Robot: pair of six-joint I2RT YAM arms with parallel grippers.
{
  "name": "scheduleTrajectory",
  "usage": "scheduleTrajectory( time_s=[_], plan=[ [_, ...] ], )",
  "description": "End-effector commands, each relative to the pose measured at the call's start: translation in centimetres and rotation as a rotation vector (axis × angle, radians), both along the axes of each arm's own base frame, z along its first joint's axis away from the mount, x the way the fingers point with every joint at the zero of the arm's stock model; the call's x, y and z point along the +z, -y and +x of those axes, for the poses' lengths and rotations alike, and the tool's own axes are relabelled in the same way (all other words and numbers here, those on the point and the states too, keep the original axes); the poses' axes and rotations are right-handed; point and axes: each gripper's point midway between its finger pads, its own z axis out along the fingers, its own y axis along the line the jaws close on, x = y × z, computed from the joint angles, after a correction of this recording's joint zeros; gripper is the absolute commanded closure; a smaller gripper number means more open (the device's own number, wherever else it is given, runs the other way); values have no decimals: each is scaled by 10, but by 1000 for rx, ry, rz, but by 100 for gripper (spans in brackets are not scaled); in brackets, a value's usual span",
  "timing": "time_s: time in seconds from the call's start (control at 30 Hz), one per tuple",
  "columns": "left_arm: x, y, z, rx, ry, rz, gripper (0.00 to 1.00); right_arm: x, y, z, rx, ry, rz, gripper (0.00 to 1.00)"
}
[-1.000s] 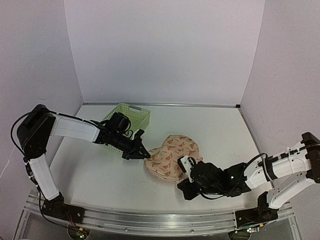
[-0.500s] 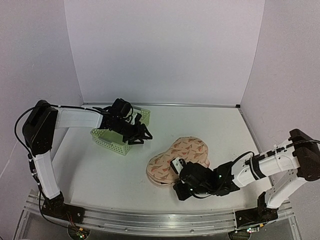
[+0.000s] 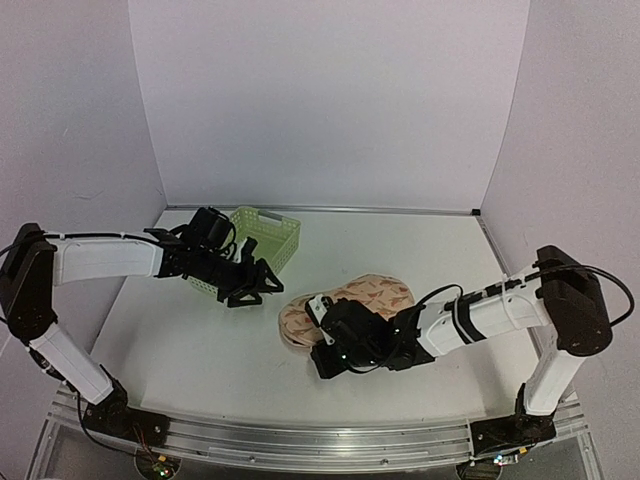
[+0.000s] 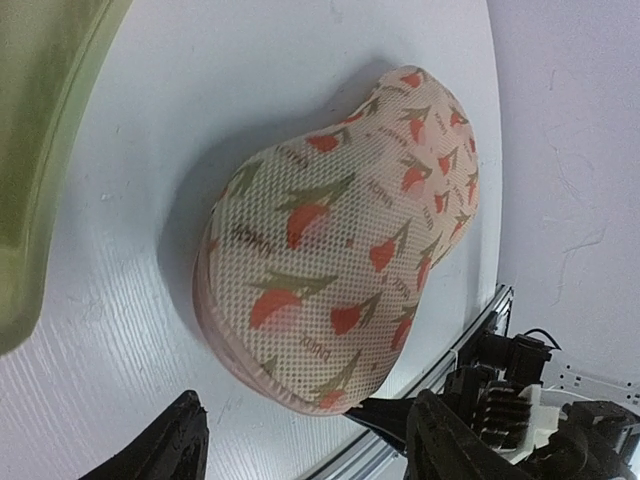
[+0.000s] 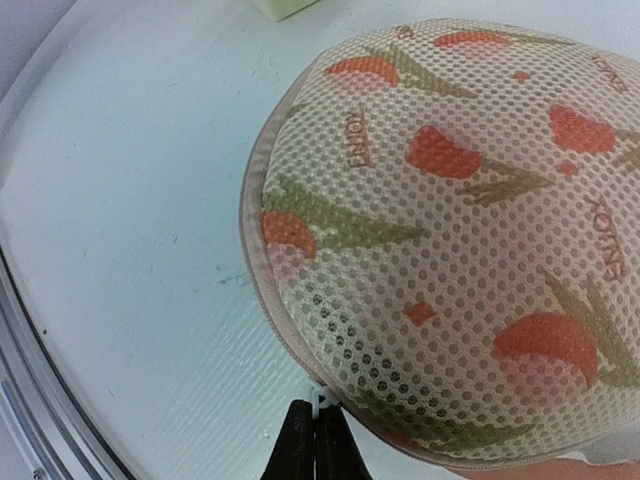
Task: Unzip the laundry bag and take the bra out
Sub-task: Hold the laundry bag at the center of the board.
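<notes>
While my right arm is stretched low across the near side of the desk (image 3: 200, 345), the right tool (image 5: 316, 412) sits at desk level against the near rim of the laundry bag (image 5: 450, 200). Its fingers are pressed together, pinching the small white zipper pull (image 5: 320, 397) on the bag's edge seam. The rest of the bag bulges up and away, straight ahead of that tool.

My left arm reaches in from the left with the forearm roughly level. The left tool (image 3: 248, 290) hangs above the desk with its fingers (image 4: 440, 445) spread apart, gripping nothing. The bag lies just ahead of it and is not touched. The green basket (image 3: 265, 235) is close behind that tool; in the left wrist view its wall runs along the left edge.

The bag lies flat on the desk, domed, with the seam closed along the stretch I can see. The printed mesh hides the contents, so I can't tell where the bra is.
</notes>
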Motion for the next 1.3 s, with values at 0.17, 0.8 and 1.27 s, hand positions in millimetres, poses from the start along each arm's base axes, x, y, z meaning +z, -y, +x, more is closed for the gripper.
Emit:
scheduleTrajectory(
  time_s=[0.17,0.8,1.27],
  plan=[
    [4,-11,-33,140,-94,-183,28,16,-31,18,0,6,91,100],
    [-31,46,-25,169,-222,-250,28,20,-27,14,-8,-1,128,100],
    [-56,56,-27,164,-257,-224,61,22,-29,11,10,-10,144,100]
  ],
)
